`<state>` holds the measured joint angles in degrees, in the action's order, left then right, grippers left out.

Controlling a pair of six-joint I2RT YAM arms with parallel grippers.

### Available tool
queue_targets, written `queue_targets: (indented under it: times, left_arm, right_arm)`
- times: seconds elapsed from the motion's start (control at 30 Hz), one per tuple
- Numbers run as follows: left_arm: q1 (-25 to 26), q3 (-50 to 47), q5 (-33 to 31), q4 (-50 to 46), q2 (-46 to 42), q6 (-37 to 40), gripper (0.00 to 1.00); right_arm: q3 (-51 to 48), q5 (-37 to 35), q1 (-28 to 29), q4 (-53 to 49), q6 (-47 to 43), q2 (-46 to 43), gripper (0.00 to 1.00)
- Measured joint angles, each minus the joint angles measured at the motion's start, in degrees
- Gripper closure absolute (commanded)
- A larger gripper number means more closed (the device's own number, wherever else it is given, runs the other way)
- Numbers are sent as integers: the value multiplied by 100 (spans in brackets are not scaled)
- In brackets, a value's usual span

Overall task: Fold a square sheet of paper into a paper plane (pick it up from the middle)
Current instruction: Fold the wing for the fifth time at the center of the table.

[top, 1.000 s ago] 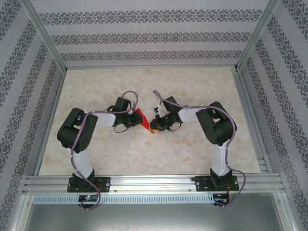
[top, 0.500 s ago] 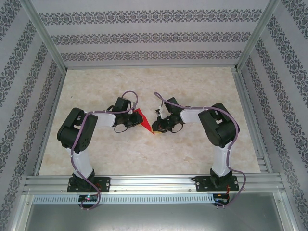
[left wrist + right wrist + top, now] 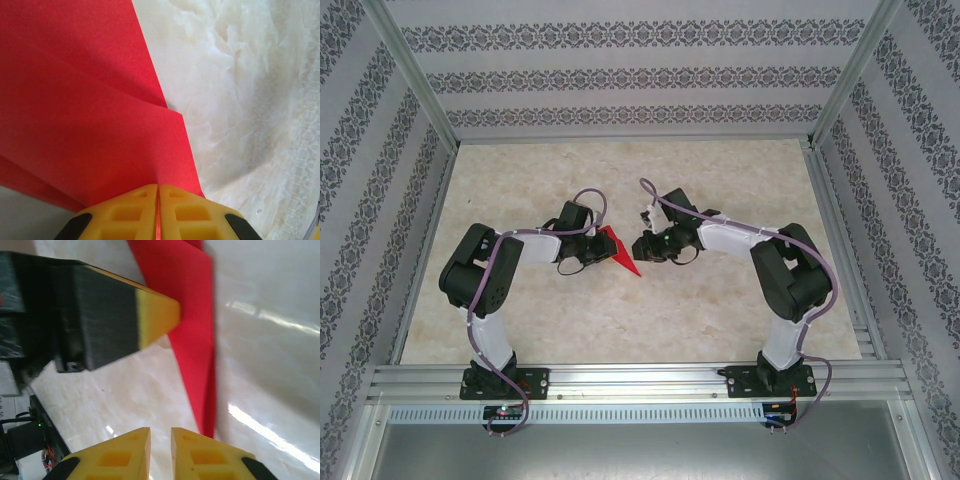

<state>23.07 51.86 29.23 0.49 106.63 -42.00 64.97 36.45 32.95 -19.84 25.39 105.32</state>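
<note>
The square sheet of paper is folded into a bright red, creased, pointed wedge, the paper plane [image 3: 619,253]. My left gripper [image 3: 599,246] is shut on its wide end, and the tip points down and to the right over the table. In the left wrist view the yellow fingertips [image 3: 140,200] pinch the red paper [image 3: 90,100], with a thin red edge showing between them [image 3: 158,186]. My right gripper [image 3: 642,243] is just right of the plane, slightly open and holding nothing. In its wrist view the plane's tip [image 3: 197,365] hangs just beyond my right gripper [image 3: 160,432].
The table [image 3: 620,320] is pale and marbled, fenced by aluminium rails and patterned walls. In the right wrist view the left gripper's black and yellow finger [image 3: 150,315] reaches in from the upper left against the paper. Cables and electronics [image 3: 20,440] lie at the lower left.
My right gripper has let go of the plane's tip, opened a little and drawn back up and away. The right arm's elbow has swung out to the right. The left gripper still holds the plane.
</note>
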Motion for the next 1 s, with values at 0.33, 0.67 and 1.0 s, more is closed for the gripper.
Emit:
queue_targets:
  times: [0.33, 0.67, 1.0]
  left_arm:
    - [0, 46, 0, -81, 17, 0, 89]
    - [0, 101, 0, -170, 37, 0, 89]
    - [0, 138, -4, -229, 55, -2, 89]
  right_arm:
    - [667, -42, 330, -210, -111, 855, 91]
    - [721, -83, 326, -415, -160, 1115, 92]
    - [413, 116, 144, -197, -225, 1108, 92]
